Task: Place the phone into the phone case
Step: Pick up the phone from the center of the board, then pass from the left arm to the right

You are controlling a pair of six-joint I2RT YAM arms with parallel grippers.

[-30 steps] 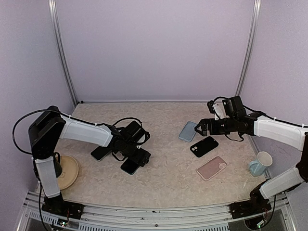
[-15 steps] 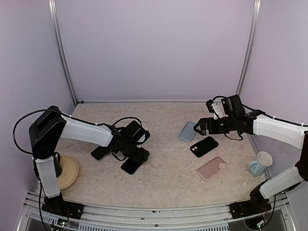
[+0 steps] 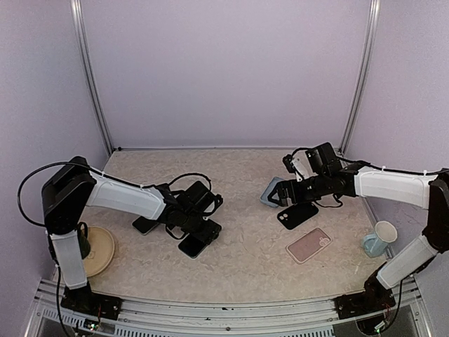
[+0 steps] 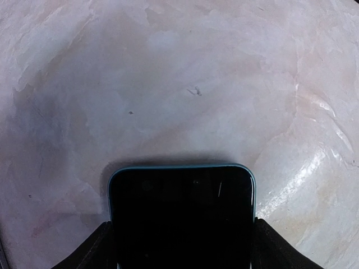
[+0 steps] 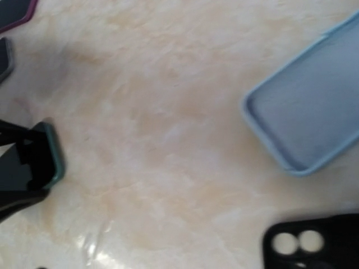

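Observation:
The phone [image 4: 179,207] has a black screen and a teal rim. My left gripper [image 4: 182,238] is shut on its long sides, one finger [image 4: 101,249] against each edge. In the top view the phone [image 3: 189,246] sits low over the table at the left-centre, under the left gripper [image 3: 201,234]. Three empty phone cases lie on the right: light blue [image 3: 269,189], black [image 3: 297,213] and pink [image 3: 309,245]. My right gripper [image 3: 280,192] hangs open over the light blue case [image 5: 308,112], holding nothing. Its fingers do not show in the right wrist view.
A second dark phone [image 3: 144,225] lies left of the left gripper. A tan round plate [image 3: 99,250] sits at the near left and a pale mug [image 3: 379,239] at the near right. Pale lavender walls close the table's back and sides.
My left gripper has closed onto the phone's sides. My right arm has moved left and now hangs over the light blue case.

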